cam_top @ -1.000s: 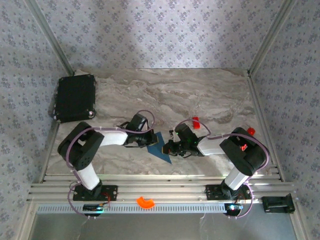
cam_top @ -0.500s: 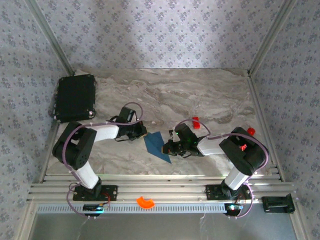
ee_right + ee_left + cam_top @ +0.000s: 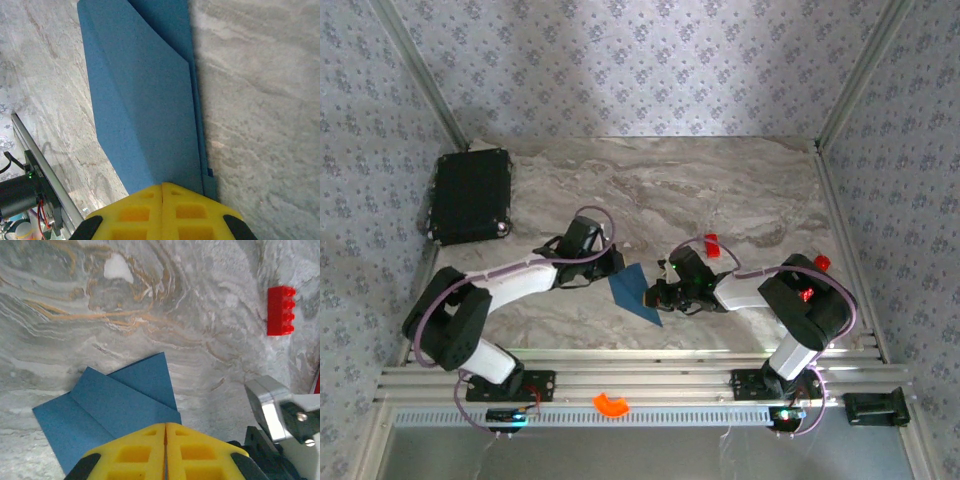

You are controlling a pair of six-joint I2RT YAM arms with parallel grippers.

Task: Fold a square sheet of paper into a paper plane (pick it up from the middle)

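The dark blue sheet of paper (image 3: 634, 290) lies on the marble table, folded into a pointed shape of overlapping flaps (image 3: 112, 407). My left gripper (image 3: 613, 262) is shut, its yellow fingertips (image 3: 150, 432) together at the paper's upper left edge with nothing between them. My right gripper (image 3: 656, 295) is also shut, and its yellow fingertips (image 3: 175, 192) rest on the paper's right end. In the right wrist view the folded paper (image 3: 142, 100) stretches away from the tips, with a thin lower layer showing along its right side.
A black case (image 3: 470, 195) sits at the back left. A small red block (image 3: 712, 243) (image 3: 281, 310) lies just behind the right gripper. An orange curved piece (image 3: 611, 404) rests on the front rail. Patterned walls close in the table.
The left gripper drew back to the left off the paper, then came forward again to its upper left edge. The right arm and the paper have stayed put.
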